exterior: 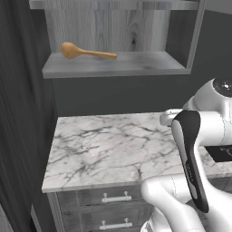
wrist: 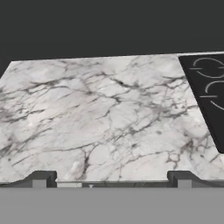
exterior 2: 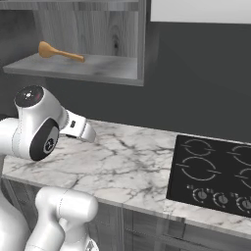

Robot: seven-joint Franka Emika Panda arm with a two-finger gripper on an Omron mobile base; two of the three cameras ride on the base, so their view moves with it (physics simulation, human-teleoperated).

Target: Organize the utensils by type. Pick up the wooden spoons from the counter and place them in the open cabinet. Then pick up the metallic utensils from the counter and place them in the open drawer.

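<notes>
One spoon already lies on the cabinet shelf, at 11 o'clock in left base view. Counter shows no utensils in these views; cooktop at 3 o'clock. Gripper empty, jaws wide apart. 2nd spoon, metal bits and drawer seem left to do.

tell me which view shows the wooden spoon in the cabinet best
The left base view: the wooden spoon lies large and whole on the open cabinet shelf, bowl to the left. The right base view shows the same spoon smaller, up in the corner. The hand view looks down at the counter.
</notes>
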